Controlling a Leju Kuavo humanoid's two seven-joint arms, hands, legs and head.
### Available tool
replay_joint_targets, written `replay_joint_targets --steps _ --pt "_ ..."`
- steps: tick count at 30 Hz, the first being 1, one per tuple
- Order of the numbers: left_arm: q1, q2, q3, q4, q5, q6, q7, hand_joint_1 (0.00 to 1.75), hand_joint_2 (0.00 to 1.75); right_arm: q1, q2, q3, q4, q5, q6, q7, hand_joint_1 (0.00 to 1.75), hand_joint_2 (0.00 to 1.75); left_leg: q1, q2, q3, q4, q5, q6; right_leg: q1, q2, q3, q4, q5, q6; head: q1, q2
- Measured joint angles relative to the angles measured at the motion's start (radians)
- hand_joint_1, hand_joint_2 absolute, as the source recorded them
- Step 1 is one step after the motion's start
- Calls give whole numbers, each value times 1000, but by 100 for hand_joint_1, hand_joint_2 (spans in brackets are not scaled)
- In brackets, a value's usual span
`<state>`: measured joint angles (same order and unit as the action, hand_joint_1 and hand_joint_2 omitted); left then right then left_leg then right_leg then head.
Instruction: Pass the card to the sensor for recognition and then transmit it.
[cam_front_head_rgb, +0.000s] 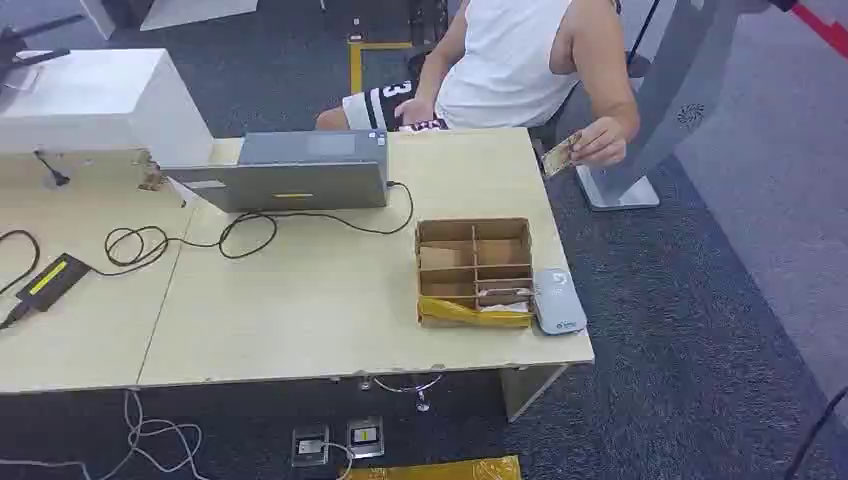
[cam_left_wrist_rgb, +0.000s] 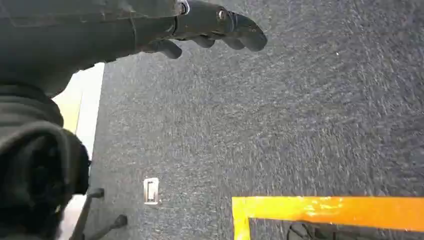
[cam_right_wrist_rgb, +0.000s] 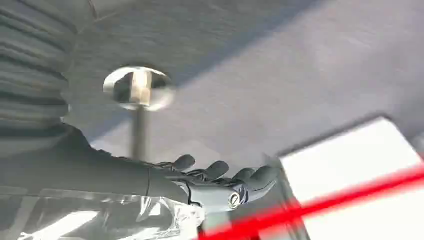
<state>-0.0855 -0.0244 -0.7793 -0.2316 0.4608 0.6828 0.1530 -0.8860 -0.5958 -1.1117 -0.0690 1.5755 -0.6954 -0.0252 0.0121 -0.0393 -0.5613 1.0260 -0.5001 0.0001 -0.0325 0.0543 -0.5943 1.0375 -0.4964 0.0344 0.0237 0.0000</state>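
Note:
A seated person at the table's far side holds a small card off the table's right corner. The grey card sensor lies flat near the front right edge, beside a cardboard divider box. My left hand hangs over dark carpet, fingers stretched out and holding nothing. My right hand hangs over grey floor, fingers loosely extended and empty.
A grey laptop with a black cable sits at the table's back middle. A white box stands at back left, a black adapter at left. Floor sockets and yellow tape lie below.

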Motion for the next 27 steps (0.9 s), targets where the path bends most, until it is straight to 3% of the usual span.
replay_joint_targets --steps 8,13,15,16,17,18,19,20,21,22,24,27 --pt "0 -5 -28 -2 22 8 -12 0 0 -130 -22 111 -6 0 -2 -50 0 175 0 -6 -3 0 0 0 0 -5 0 0 0 0 0 0" --pt "-2 -4 -40 -2 40 10 -31 0 0 -272 -2 226 -19 -4 7 -31 0 175 1 -7 -3 0 1 1 1 -5 0 0 0 0 2 0" --pt "-4 -5 -45 -2 42 10 -50 0 0 -255 13 301 -62 -133 138 95 0 175 3 -7 5 2 1 0 4 -5 -1 -4 -1 0 -9 0" --pt "-4 -5 -47 -2 42 10 -58 0 0 -176 5 356 -116 -261 268 214 0 175 8 -11 11 2 1 1 11 -6 9 -12 -2 1 -14 0" --pt "-3 -5 -48 -2 42 10 -61 0 0 -97 -23 424 -191 -427 430 383 0 175 13 -17 13 4 0 2 16 -14 20 -18 -2 3 -13 0" --pt "-2 -5 -48 -2 42 10 -65 0 0 -15 -66 496 -278 -582 580 575 0 175 13 -22 8 4 -1 4 15 -22 22 -18 -3 4 -2 0" --pt "2 -5 -49 -2 42 11 -70 0 0 46 -114 573 -395 -695 688 745 0 175 3 -24 -3 3 1 7 3 -25 17 -9 -3 5 17 0" --pt "7 -6 -49 -2 42 11 -76 0 0 79 -146 640 -529 -738 727 760 0 175 -10 -20 -20 1 1 7 -10 -18 0 4 -3 6 21 0" --pt "11 -6 -49 -1 42 11 -79 0 0 84 -164 703 -689 -720 704 749 0 175 -18 -5 -34 1 -3 7 -21 0 -14 12 -3 7 19 0" --pt "11 -4 -49 0 41 12 -81 0 0 87 -158 763 -854 -693 658 734 0 175 -22 13 -30 0 -5 7 -24 18 -20 13 -4 7 12 0" --pt "0 9 -49 2 31 12 -81 0 0 86 -164 885 -1095 -669 614 713 0 175 -15 32 -13 -1 -16 4 -16 37 -11 10 -6 4 3 0" --pt "-19 2 -49 0 15 12 -82 0 0 100 -182 1069 -1267 -655 603 713 0 175 -8 25 -5 -1 -16 3 -8 27 3 7 -7 3 2 0"
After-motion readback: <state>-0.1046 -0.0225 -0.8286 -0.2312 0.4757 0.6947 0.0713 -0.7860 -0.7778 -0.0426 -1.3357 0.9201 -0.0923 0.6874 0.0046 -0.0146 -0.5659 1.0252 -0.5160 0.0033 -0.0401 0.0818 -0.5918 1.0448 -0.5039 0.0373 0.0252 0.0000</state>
